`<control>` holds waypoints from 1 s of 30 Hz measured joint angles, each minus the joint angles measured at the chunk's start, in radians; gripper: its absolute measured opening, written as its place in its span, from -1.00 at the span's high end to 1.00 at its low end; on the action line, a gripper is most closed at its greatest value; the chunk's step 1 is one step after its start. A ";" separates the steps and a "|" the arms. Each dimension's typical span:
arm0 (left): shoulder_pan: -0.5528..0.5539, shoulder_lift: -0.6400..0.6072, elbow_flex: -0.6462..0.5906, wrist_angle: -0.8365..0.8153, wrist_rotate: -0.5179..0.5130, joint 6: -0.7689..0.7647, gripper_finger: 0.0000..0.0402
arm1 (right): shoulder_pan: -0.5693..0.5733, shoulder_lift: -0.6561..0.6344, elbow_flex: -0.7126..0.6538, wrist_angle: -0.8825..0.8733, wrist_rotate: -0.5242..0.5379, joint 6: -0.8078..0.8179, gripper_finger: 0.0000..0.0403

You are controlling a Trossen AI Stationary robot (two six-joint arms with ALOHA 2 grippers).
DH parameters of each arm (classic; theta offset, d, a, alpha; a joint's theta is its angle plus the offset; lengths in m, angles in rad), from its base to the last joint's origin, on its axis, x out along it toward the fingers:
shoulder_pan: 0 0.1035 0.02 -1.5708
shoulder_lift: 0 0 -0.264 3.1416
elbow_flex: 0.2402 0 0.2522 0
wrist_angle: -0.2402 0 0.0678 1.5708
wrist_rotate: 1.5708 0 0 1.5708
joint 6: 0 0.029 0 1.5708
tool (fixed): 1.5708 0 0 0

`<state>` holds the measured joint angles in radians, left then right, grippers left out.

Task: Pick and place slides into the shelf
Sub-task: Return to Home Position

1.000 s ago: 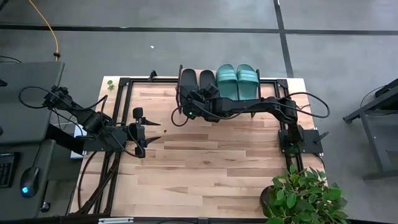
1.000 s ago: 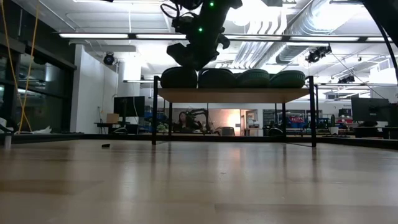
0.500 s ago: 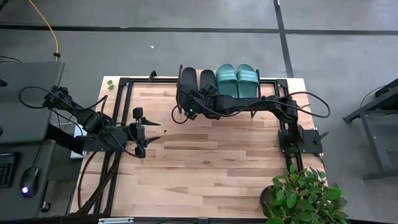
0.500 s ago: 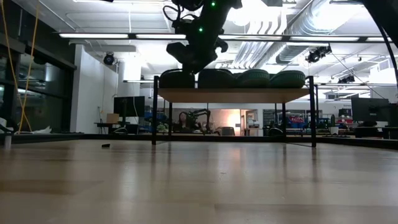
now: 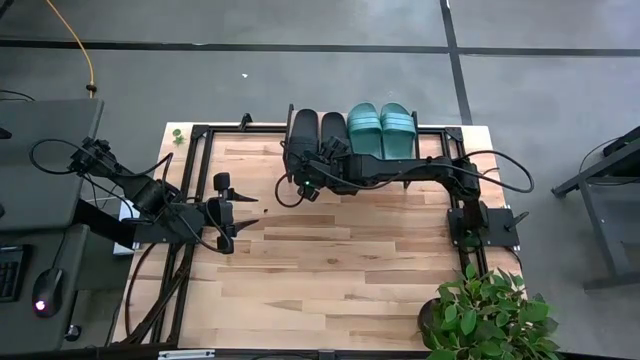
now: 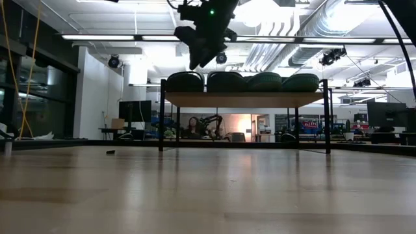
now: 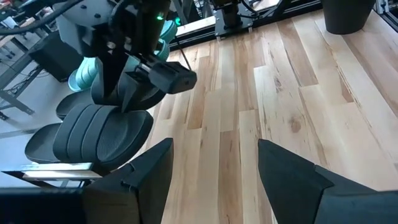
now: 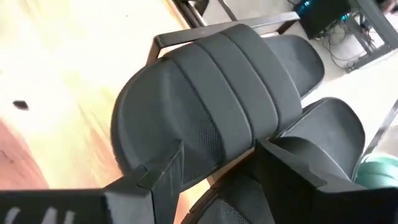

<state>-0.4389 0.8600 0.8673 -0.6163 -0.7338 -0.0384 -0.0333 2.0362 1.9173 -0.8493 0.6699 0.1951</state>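
Open and empty, the right hand (image 6: 199,58) hangs just above the black slides (image 8: 211,118) on the shelf (image 6: 244,99); a low retreat could knock one off. The left hand (image 7: 214,155) waits at the surface's left edge, partly open.

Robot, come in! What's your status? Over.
Left claw open, parked at the table left side. Right claw open, empty, raised above the black slides. Those and the teal slides all on the shelf. Nothing in the way.

A robotics lab in an open industrial hall — exposed ceiling ducts (image 6: 289,29) and strip lights (image 6: 97,37) overhead, a grey concrete floor (image 5: 300,80) marked with black lines, dark screens (image 6: 133,110) at the back, and a person (image 6: 192,126) seated beside another robot arm (image 6: 212,121)
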 joint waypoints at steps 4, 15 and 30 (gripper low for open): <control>0.000 0.000 0.000 0.020 0.035 -0.019 -0.08 | 0.008 0.000 0.024 -0.002 -0.060 -0.072 0.07; 0.000 -0.043 0.000 0.045 0.080 -0.016 -0.08 | 0.014 -0.084 0.050 -0.014 -0.380 -0.159 0.07; 0.000 -0.112 0.000 0.074 0.204 -0.019 -0.08 | 0.036 -0.202 0.049 -0.062 -0.575 -0.013 0.07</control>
<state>-0.4389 0.7481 0.8673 -0.5428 -0.5293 -0.0578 0.0023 1.8343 1.9659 -0.9116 0.0944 0.1822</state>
